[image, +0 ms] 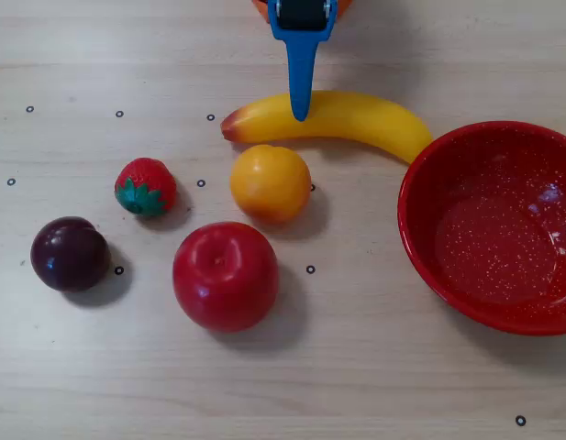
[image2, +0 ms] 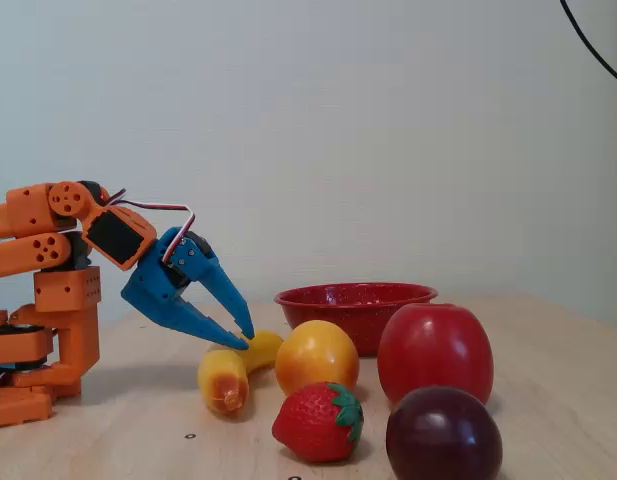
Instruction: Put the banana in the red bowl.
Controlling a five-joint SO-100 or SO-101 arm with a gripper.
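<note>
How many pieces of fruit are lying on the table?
5. In the overhead view: banana at top under the gripper, orange fruit below it, strawberry to the left, plum far left, apple in front. None seems hidden.

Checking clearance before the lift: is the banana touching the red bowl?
Cannot tell. In the overhead view, banana reaches the red bowl rim with no visible gap, but that does not settle contact.

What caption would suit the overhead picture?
Blue gripper poised over the banana, red bowl empty beside it, other toy fruit nearby.
</note>
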